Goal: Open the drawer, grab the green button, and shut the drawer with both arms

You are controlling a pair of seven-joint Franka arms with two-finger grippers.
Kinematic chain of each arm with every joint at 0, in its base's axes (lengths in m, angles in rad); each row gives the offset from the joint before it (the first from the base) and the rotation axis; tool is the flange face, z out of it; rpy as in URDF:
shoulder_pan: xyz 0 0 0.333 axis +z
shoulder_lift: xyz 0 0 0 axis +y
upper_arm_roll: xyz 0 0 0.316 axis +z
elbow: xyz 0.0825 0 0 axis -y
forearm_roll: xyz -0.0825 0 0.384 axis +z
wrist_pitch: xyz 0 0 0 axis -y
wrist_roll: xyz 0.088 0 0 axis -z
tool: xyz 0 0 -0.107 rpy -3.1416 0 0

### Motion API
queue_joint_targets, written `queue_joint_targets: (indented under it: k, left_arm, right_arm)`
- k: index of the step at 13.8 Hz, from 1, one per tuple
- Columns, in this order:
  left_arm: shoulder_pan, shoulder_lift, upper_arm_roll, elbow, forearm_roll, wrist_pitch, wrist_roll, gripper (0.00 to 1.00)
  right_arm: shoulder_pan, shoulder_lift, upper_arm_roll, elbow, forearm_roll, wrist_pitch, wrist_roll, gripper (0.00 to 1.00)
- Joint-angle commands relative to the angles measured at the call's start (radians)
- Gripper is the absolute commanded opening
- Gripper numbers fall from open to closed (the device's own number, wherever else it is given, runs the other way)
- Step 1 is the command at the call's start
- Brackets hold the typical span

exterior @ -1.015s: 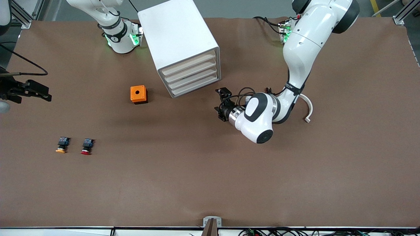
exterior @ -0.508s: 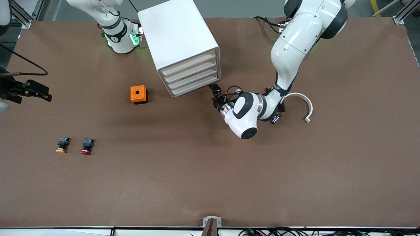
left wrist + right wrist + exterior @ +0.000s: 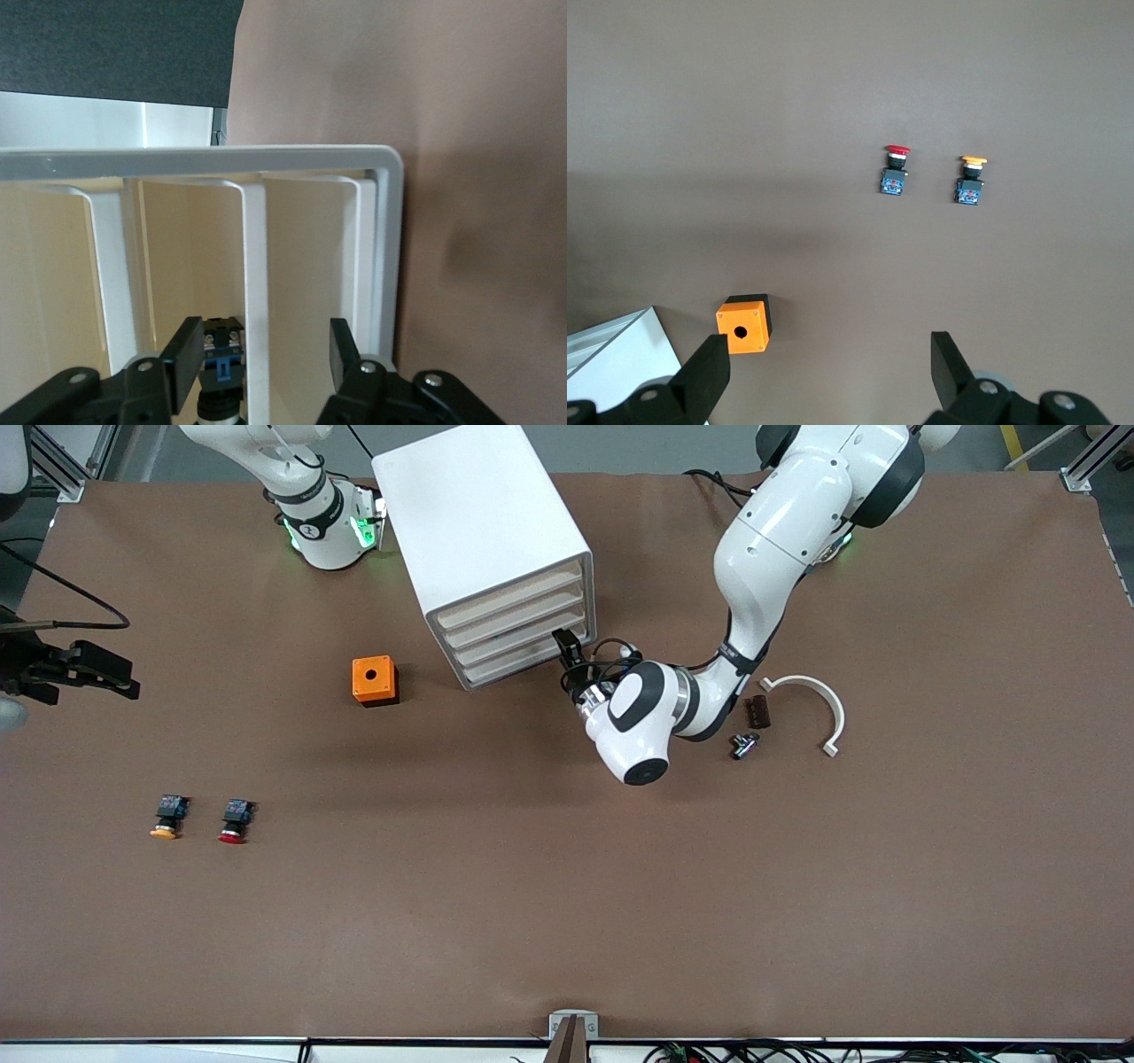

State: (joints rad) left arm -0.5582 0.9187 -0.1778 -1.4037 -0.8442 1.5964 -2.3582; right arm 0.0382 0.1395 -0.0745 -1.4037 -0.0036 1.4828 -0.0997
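Between the left hand's (image 3: 261, 359) spread fingers, the drawer (image 3: 255, 266) front.

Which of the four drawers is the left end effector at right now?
The second-lowest drawer of the cabinet. The left end effector sits at its corner toward the left arm's end; the two drawers above are untouched.
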Motion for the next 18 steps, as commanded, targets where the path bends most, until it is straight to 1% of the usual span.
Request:
queue_joint_targets:
  k: [1,3,5,6,10,14,15,16,17,18]
  left_arm:
    - [-0.023,0.008,0.004,0.012,-0.023,-0.015,-0.004,0.59]
    - [-0.025,0.011,0.006,0.011,-0.050,-0.015,0.034,0.46]
    - [-0.032,0.016,0.006,0.012,-0.078,-0.015,0.054,0.45]
    - [-0.032,0.019,0.006,0.011,-0.079,-0.013,0.066,0.42]
    - [-0.032,0.037,0.006,0.012,-0.081,-0.009,0.135,0.42]
    - [-0.052,0.058,0.006,0.012,-0.098,-0.003,0.146,0.42]
    - [-0.061,0.058,0.006,0.012,-0.098,-0.003,0.145,0.35]
    - [-0.062,0.057,0.006,0.014,-0.096,-0.003,0.145,0.10]
    - [-0.060,0.057,0.006,0.012,-0.098,-0.003,0.145,0.00]
    - [-0.060,0.057,0.007,0.014,-0.096,-0.003,0.142,0.00]
  right_arm:
    - [0.003,0.009,0.001,0.022,-0.006,-0.007,0.009,1.00]
    - [0.003,0.009,0.001,0.022,-0.006,-0.007,0.009,1.00]
    - [0.003,0.009,-0.001,0.022,-0.006,-0.007,0.009,1.00]
    - [0.003,0.009,0.001,0.022,-0.006,-0.007,0.009,1.00]
    - [0.003,0.009,0.001,0.022,-0.006,-0.007,0.009,1.00]
    - [0.022,0.011,0.001,0.023,-0.006,-0.004,0.012,1.00]
    - [0.026,0.011,-0.001,0.028,-0.006,-0.003,0.012,1.00]
    - [0.034,0.011,0.001,0.031,-0.007,-0.001,0.012,1.00]
    - [0.043,0.011,-0.001,0.031,-0.007,0.005,0.012,1.00]
    - [0.058,0.014,-0.001,0.031,-0.007,0.020,0.014,1.00]
